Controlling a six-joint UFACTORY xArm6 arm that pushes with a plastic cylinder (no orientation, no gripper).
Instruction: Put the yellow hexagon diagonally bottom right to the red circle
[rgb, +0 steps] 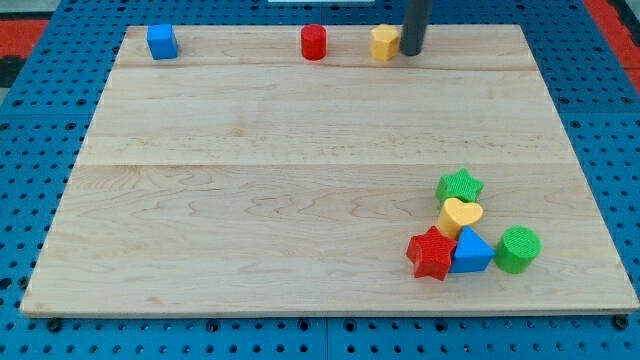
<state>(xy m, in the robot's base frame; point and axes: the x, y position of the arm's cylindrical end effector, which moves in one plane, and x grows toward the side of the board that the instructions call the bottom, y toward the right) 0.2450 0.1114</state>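
Note:
The yellow hexagon (384, 42) sits near the board's top edge, right of centre. The red circle (314, 43) stands to its left at about the same height, a short gap between them. My rod comes down from the view's top, and my tip (411, 51) rests against the hexagon's right side, touching or nearly touching it.
A blue cube (161, 42) sits at the top left. At the bottom right is a cluster: green star (460, 186), yellow heart (460, 214), red star (432, 253), blue triangle (471, 251), green circle (517, 249). The wooden board (300, 180) lies on a blue pegboard.

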